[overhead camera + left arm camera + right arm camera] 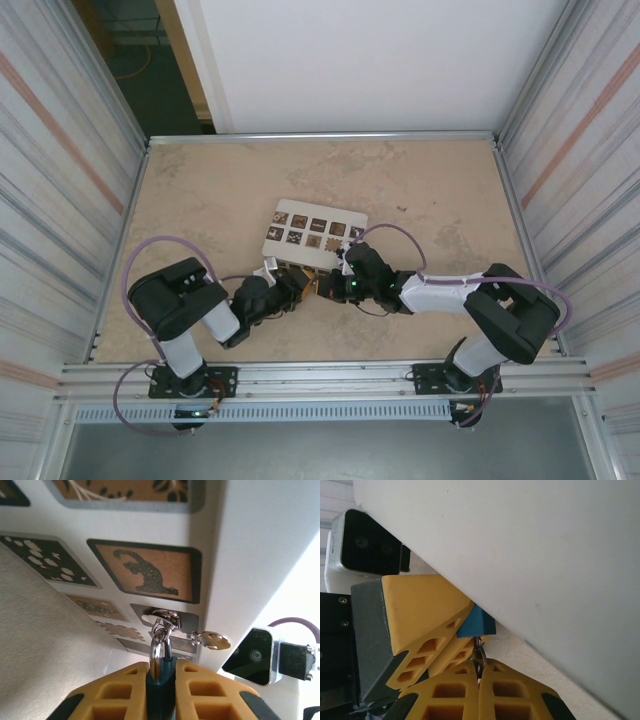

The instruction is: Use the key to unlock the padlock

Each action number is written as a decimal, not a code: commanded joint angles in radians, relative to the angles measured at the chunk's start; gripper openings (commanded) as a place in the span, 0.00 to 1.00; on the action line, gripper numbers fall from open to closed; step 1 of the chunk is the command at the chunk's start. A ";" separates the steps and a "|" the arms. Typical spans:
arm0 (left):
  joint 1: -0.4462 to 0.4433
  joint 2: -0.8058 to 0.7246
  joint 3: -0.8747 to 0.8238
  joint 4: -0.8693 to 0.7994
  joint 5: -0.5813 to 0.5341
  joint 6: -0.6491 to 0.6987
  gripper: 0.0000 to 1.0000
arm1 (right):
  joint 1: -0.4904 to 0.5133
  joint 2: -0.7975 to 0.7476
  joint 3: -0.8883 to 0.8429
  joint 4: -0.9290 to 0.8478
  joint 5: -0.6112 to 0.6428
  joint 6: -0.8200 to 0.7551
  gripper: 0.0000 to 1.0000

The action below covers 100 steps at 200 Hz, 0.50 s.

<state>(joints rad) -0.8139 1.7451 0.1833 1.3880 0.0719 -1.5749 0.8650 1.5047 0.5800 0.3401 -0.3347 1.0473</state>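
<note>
Left gripper (161,669) clamped on teal metal-shackled padlock (476,623); right gripper (481,672) pinched on slim dark metal key (480,655). Best: twist key gently, hold padlock steady.

A white box (315,235) topped with brown square picture tiles sits near the middle of a mottled beige table (220,190), between ribbed metal walls (60,150).

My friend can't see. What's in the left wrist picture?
The left hand pinches a tiny teal padlock between its yellow fingers, the silver shackle hooked to a metal fitting on the white box. Brown tiles with dark animal shapes cover the box's face above.
</note>
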 commanded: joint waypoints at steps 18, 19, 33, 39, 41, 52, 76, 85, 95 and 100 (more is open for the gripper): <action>-0.004 0.002 0.021 0.014 -0.025 0.029 0.04 | 0.023 -0.025 0.016 -0.002 -0.025 0.003 0.10; -0.004 0.001 0.022 0.014 -0.025 0.029 0.04 | 0.023 -0.026 0.016 -0.003 -0.023 0.002 0.10; -0.004 -0.012 0.024 0.003 -0.023 0.036 0.01 | 0.022 -0.049 0.012 -0.038 -0.007 -0.020 0.18; -0.004 -0.019 0.025 -0.006 -0.023 0.039 0.00 | 0.022 -0.059 0.009 -0.054 -0.002 -0.031 0.21; -0.004 -0.022 0.025 -0.010 -0.022 0.040 0.00 | 0.020 -0.063 0.008 -0.060 0.001 -0.036 0.22; -0.005 -0.041 0.028 -0.034 -0.021 0.045 0.00 | 0.020 -0.089 0.002 -0.090 0.014 -0.054 0.26; -0.004 -0.104 0.037 -0.127 -0.016 0.049 0.00 | 0.019 -0.150 -0.005 -0.180 0.054 -0.122 0.33; -0.004 -0.136 0.042 -0.176 -0.014 0.049 0.00 | 0.019 -0.176 -0.001 -0.225 0.073 -0.158 0.36; -0.004 -0.178 0.047 -0.242 -0.013 0.050 0.00 | 0.020 -0.208 0.004 -0.270 0.099 -0.209 0.38; -0.004 -0.203 0.050 -0.277 -0.012 0.049 0.00 | 0.021 -0.223 0.008 -0.297 0.113 -0.238 0.39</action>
<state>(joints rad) -0.8139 1.6470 0.2005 1.2369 0.0723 -1.5570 0.8791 1.3582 0.5789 0.1955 -0.2989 0.9489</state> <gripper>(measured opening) 0.125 0.370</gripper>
